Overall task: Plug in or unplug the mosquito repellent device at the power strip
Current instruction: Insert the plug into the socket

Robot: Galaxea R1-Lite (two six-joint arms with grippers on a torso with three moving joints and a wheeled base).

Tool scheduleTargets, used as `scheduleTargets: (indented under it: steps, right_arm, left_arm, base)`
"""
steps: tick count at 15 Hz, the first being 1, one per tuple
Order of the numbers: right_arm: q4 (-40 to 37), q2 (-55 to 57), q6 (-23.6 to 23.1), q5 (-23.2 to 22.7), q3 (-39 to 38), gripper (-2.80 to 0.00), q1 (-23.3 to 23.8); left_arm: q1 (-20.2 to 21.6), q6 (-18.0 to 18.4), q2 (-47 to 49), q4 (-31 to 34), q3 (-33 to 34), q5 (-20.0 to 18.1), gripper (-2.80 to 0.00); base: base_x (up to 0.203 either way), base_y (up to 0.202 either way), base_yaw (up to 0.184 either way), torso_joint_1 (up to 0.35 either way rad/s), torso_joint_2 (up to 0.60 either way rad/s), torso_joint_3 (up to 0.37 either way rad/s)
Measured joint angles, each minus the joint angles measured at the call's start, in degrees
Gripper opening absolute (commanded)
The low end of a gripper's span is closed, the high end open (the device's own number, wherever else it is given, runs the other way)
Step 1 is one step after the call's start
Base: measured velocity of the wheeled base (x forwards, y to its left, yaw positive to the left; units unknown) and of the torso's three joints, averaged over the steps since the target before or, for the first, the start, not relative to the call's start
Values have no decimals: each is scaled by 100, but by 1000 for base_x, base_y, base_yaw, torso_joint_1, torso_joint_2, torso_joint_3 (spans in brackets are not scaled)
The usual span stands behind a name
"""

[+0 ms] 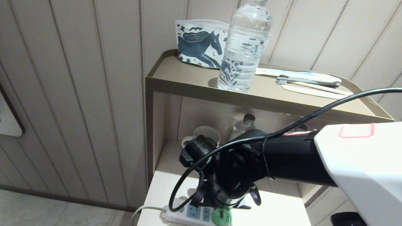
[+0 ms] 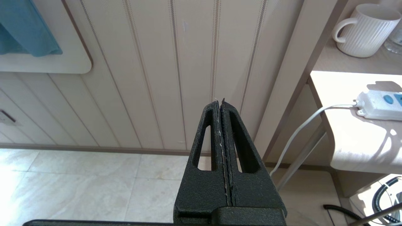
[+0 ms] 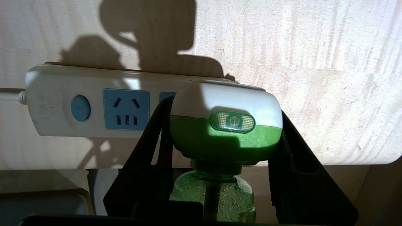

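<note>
The right hand (image 3: 224,138) was grasping the mosquito repellent device (image 3: 225,125), one finger on each side of its green-and-white head. The device sat over the power strip (image 3: 94,100) on the counter (image 3: 329,78), at the end away from the button; the sockets beside the button stood free. Whether the prongs were seated or already clear could not be determined. Judged stage: grasp completed, with insertion or withdrawal not confirmed. The left hand (image 2: 222,106) hung clenched and empty beside the counter, over the floor.

three water bottles (image 1: 246,40), one power strip (image 1: 193,215), one mug (image 2: 364,29)
</note>
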State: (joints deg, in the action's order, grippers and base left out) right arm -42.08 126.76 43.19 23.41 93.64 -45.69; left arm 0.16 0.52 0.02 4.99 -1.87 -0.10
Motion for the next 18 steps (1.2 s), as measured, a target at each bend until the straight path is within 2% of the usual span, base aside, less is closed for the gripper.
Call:
scheduleTargets:
  steps: [6,12,18]
  right_arm:
    - [417,-112,-2,139,-401,-280,-166]
    - [1652,-259,-30,283,-1251,-280,-170]
    - [2737,-445,-118,657,-2092,-280,-240]
  left_arm:
    - [-2,0,0,0,0,2,-280]
    - [-2,0,-1,-7,2,0,-280]
    - [0,0,0,-13,2,2,-280]
  base:
    - [0,0,0,0,0,0]
    - [0,0,0,0,0,0]
    - [0,0,0,0,0,0]
